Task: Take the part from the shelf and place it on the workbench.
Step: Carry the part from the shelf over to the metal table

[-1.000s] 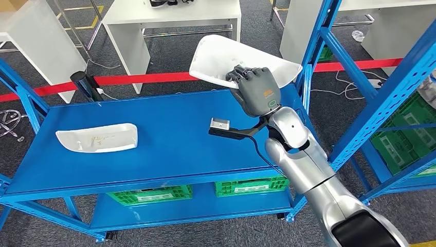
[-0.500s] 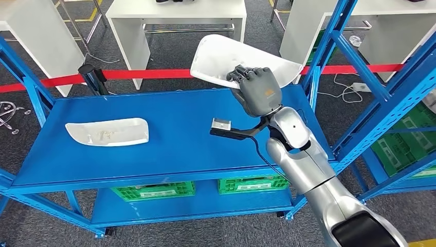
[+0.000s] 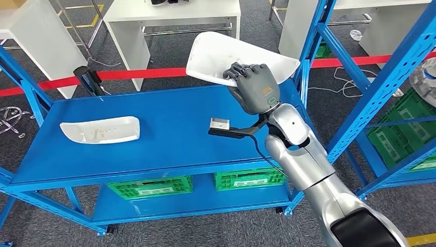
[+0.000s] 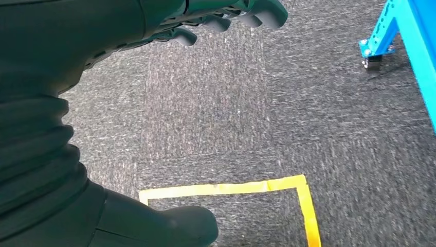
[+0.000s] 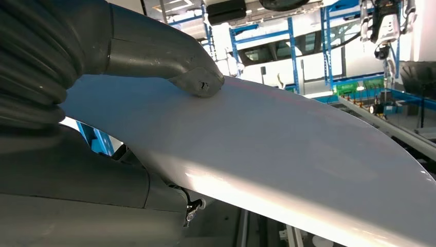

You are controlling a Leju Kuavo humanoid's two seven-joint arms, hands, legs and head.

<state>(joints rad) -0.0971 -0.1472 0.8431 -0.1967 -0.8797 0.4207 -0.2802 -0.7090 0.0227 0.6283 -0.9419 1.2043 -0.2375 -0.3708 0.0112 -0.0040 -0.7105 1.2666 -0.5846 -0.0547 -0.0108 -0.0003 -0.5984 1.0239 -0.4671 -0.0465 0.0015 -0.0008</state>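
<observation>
White part [image 3: 221, 54] is gripped by the right hand [image 3: 255, 87], held raised above the far right edge of the blue surface [image 3: 175, 139]. Over the last second the view is shifted by camera motion; the grip is unchanged, the part is not yet lowered. A second white part [image 3: 100, 129] is lying on the surface, left side. Left hand [image 4: 221, 15]: fingers seen over the floor, partly cut off, state cannot be told. Part's underside contact is hidden by the hand.

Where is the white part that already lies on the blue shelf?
In the head view, the white part lies flat on the left side of the blue shelf, well apart from the right hand.
</observation>
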